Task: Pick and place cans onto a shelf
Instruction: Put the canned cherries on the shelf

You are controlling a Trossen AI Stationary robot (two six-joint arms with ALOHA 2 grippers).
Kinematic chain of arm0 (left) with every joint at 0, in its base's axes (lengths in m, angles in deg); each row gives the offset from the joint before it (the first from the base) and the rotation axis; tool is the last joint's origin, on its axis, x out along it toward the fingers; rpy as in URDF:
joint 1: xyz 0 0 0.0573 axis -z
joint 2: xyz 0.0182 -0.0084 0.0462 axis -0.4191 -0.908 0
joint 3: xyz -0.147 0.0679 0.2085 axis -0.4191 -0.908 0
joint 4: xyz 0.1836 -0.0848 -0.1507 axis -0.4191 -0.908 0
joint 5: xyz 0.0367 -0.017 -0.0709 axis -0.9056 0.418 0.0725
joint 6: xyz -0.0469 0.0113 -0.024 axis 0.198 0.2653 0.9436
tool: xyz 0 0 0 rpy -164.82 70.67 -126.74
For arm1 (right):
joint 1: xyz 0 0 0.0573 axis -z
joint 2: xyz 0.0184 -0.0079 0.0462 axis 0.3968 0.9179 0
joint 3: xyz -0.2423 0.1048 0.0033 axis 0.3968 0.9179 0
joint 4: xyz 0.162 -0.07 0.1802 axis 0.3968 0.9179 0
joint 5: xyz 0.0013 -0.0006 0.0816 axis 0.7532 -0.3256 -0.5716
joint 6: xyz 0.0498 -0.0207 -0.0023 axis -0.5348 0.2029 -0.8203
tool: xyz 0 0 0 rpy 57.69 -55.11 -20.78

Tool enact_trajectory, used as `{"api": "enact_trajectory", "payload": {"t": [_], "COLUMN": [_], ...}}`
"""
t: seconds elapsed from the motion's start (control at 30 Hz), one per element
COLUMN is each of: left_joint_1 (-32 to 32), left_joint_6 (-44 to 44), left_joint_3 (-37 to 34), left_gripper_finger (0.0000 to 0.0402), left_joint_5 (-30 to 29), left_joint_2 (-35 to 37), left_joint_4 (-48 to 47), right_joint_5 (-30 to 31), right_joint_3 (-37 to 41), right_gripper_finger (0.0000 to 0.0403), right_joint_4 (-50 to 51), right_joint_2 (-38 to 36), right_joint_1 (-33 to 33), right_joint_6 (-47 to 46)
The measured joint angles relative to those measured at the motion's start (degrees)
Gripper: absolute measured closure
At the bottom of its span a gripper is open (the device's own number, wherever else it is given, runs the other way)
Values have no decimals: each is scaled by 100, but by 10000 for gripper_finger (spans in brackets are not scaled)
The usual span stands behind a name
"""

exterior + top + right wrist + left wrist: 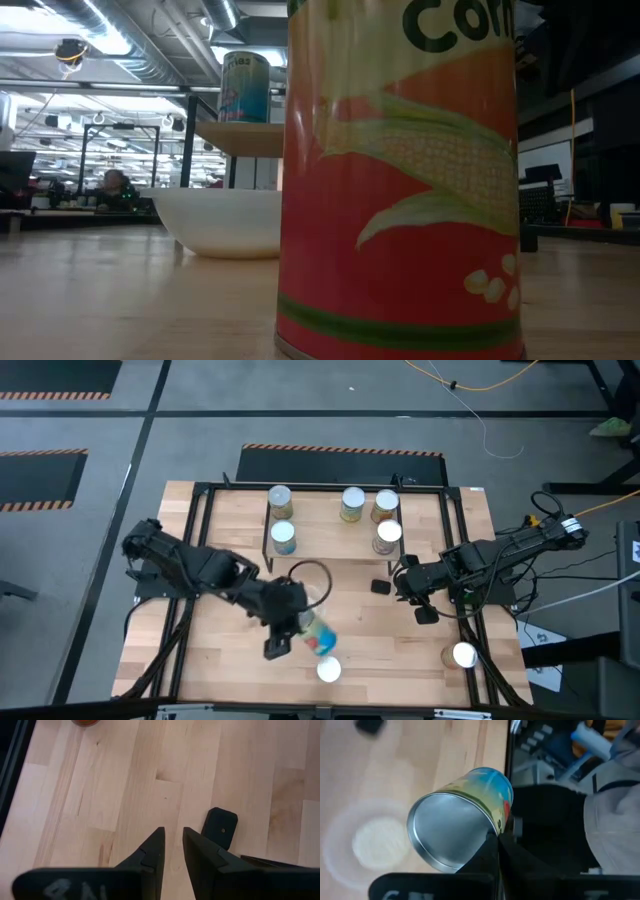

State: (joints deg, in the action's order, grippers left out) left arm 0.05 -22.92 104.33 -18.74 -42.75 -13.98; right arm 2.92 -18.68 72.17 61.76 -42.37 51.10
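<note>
Several cans stand upright on the shelf at the table's far side, among them one with a blue label and one at the right. Two more cans stand on the tabletop: one near the front edge, which fills the low view, and one at the front right. My left gripper is shut on a can with a blue, green and yellow label, in front of the clear bowl. My right gripper hovers empty over the table, its fingers a narrow gap apart. My left gripper holds the can by its side wall, near the silver end that faces the wrist camera. Both dark fingers show, one on each side of the wall. The can is tipped almost onto its side and looks clear of the table.
A clear round bowl sits mid-table just in front of the shelf, and shows white in the low view. A small black block lies beside my right gripper. The shelf's black rod frame runs along both sides.
</note>
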Motion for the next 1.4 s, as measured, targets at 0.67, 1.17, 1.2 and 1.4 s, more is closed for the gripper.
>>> {"api": "enact_trajectory", "payload": {"t": [0.67,1.17,1.2,1.4], "left_joint_1": [-2426,-3930,-3970,-4115], "left_joint_6": [-3035,-3537,-3538,-3541], "left_joint_3": [1297,1305,1302,1289], "left_gripper_finger": [401,401,401,401], "left_joint_5": [-891,-679,-679,-682], "left_joint_2": [-299,-377,-396,-541], "left_joint_4": [-200,-927,-1009,-1202], "right_joint_5": [1,2,2,2], "right_joint_3": [0,2,0,0], "right_gripper_finger": [329,329,329,329], "right_joint_4": [0,-2,-2,-22], "right_joint_2": [0,0,0,2], "right_joint_1": [0,0,0,0], "right_joint_6": [13,24,24,24]}}
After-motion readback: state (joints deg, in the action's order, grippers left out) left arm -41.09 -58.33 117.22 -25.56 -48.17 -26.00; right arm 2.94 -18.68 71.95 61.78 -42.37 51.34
